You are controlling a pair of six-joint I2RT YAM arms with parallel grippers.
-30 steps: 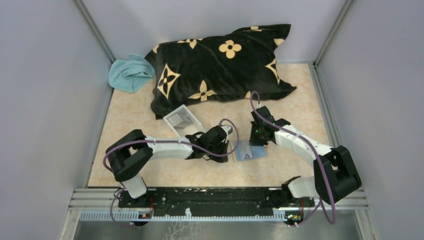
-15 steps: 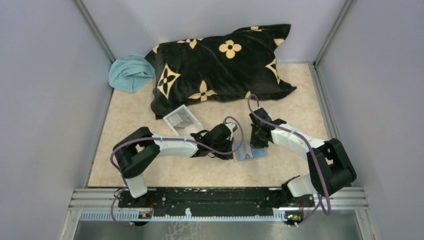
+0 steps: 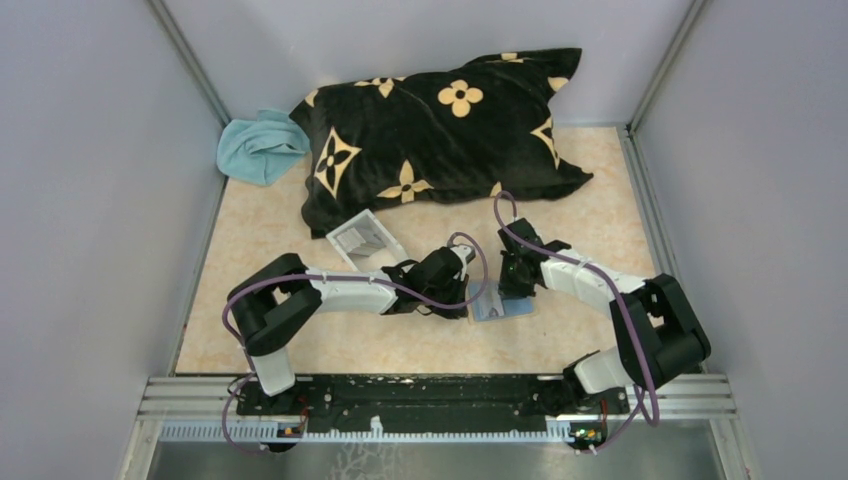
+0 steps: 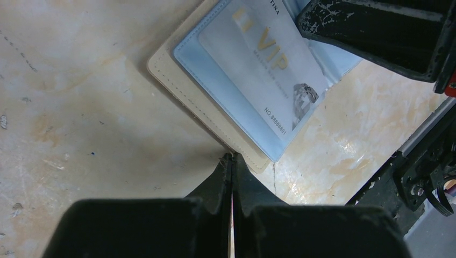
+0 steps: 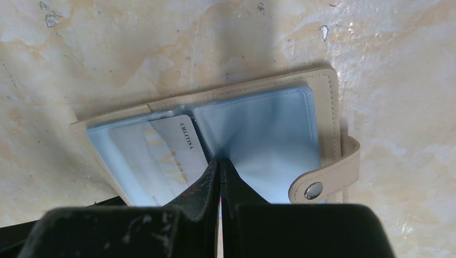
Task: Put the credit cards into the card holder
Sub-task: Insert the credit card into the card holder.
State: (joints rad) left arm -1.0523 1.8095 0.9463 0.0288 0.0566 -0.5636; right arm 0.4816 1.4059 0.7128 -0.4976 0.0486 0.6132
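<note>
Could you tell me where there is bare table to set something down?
Bare table lies at the far right, beside the pillow, and between the blue cloth and the clear tray. It is crowded mid-table, where the left gripper and right gripper meet at the card holder.

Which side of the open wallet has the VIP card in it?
The half away from the snap tab holds the VIP card; the tab-side sleeve looks empty.
</note>
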